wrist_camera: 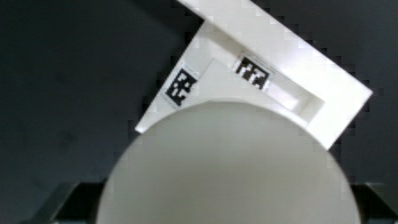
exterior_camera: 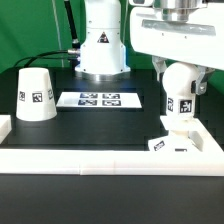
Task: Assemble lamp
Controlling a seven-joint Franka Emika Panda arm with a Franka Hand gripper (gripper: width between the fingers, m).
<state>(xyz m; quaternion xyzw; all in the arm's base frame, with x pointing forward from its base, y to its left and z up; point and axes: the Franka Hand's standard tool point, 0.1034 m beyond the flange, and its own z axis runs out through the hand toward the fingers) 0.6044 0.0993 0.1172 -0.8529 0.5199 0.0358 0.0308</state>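
My gripper is shut on the white ball-shaped bulb and holds it upright, neck down, at the exterior view's right. The neck's lower end stands on or in the small blocky base, which lies against the front rail; I cannot tell if it is seated. In the wrist view the bulb fills the picture between my gripper's dark fingers, with the tagged base beneath it. The cone-shaped shade stands on the table at the exterior view's left, far from the gripper.
The marker board lies flat at mid-table. A long white border rail runs along the table's front and sides. The robot's white pedestal stands at the back.
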